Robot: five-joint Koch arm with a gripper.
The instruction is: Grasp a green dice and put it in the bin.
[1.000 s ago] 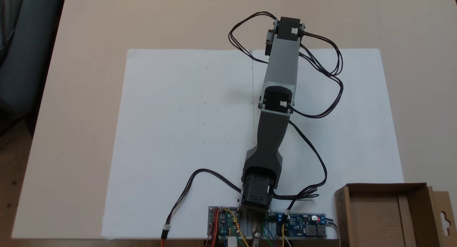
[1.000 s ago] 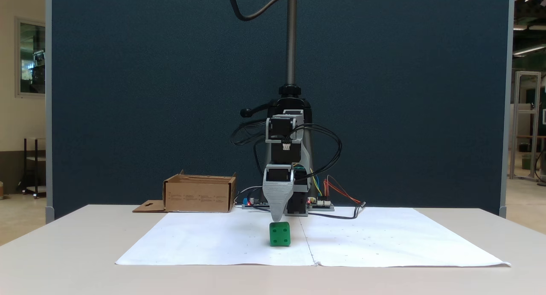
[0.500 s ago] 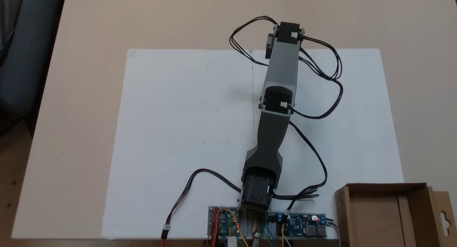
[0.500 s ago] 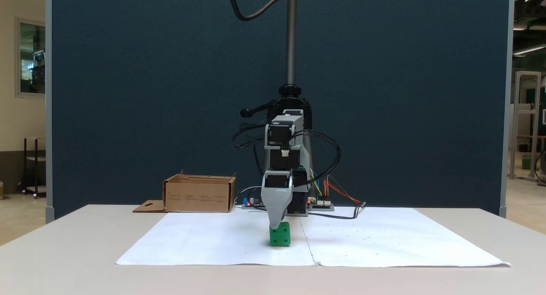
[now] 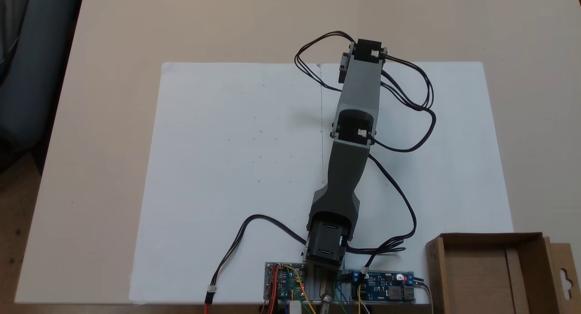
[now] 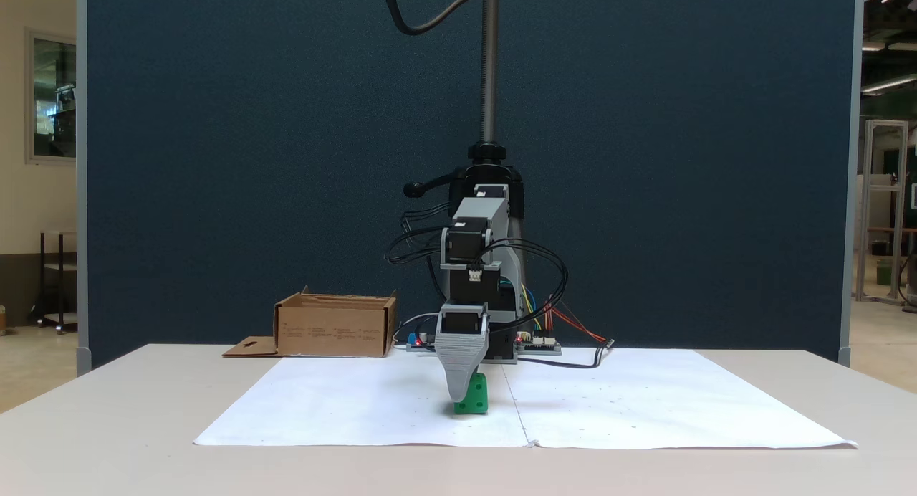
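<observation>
The green dice sits on the white paper near the middle of the table. My gripper points straight down at it, and its grey front jaw covers the dice's left half, tip near the paper. The other jaw lies behind and is hidden, so whether the dice is held cannot be read. From above, the arm reaches across the paper and covers the dice. The bin, a shallow brown cardboard box, stands at the back left in this fixed view and at the bottom right seen from above.
White paper sheets cover the table's middle. Circuit boards and loose cables lie around the arm's base. A dark blue partition rises behind the table.
The gripper has come down from just above the dice to beside it, its front jaw now covering the dice's left half. The wrist moved slightly down.
</observation>
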